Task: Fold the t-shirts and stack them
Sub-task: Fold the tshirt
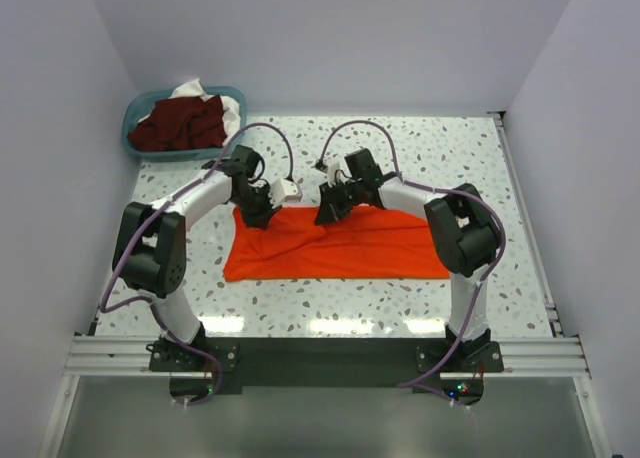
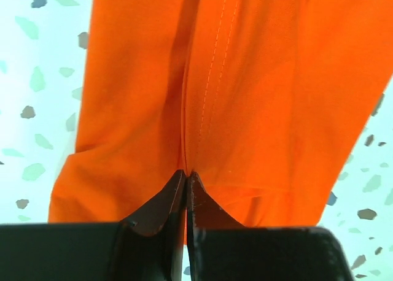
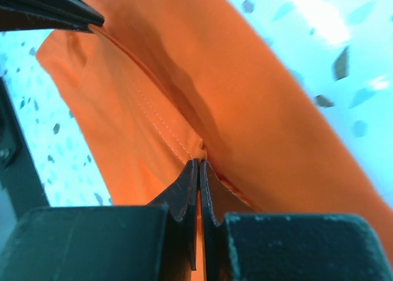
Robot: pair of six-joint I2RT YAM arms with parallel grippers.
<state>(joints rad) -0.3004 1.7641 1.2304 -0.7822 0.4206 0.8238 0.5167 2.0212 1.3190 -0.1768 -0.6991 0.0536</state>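
The left arm [image 1: 205, 193] and the right arm [image 1: 415, 193] each had curved white shells between bulky black joint housings, and a lilac cable [image 1: 265, 128] ran from base to wrist. The matte black left tool [image 2: 186, 173] and the matching right tool [image 3: 199, 164] each ended in two thin, wedge-shaped fingers [image 2: 163, 201]. Tiny coloured lights [image 1: 460, 389] dotted the right base.

Orange shirt [image 2: 245, 78] runs past both wrist views' edges (maroon heap [image 1: 180, 126] uncountable)
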